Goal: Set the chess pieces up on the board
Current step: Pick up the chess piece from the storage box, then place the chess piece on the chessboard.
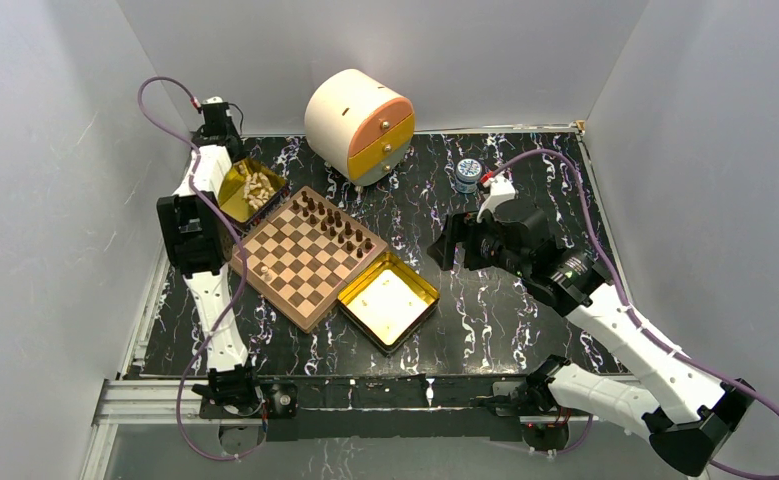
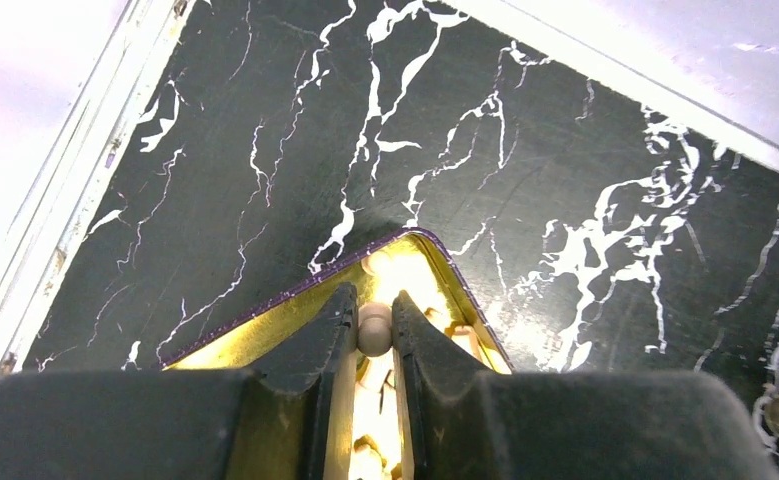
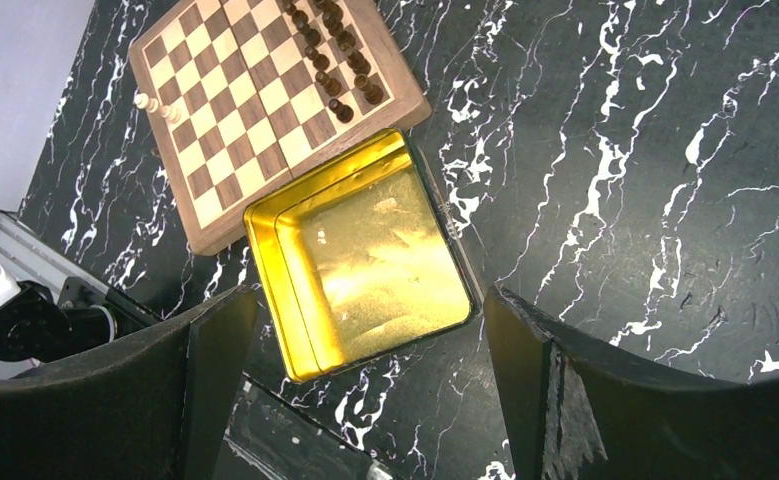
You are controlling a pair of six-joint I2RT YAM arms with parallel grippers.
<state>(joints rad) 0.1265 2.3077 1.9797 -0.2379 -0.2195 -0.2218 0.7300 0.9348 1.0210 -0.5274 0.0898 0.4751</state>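
A small light tan wooden chess piece [image 2: 373,332], apparently a round-headed pawn, is pinched between the narrowed fingers of the left gripper [image 2: 373,300], above the shiny gold square tin [image 2: 235,338] near the desk's far left corner. The right gripper [image 3: 365,330] is spread wide above the bare desk to the right of a second gold tin [image 3: 265,250], just beside the square brown-and-tan checkered wooden board [image 3: 255,100] left of the desk's middle. Two rows of dark brown pieces [image 3: 333,50] are stood along one board edge, and two tan pieces [image 3: 157,106] on the opposite side.
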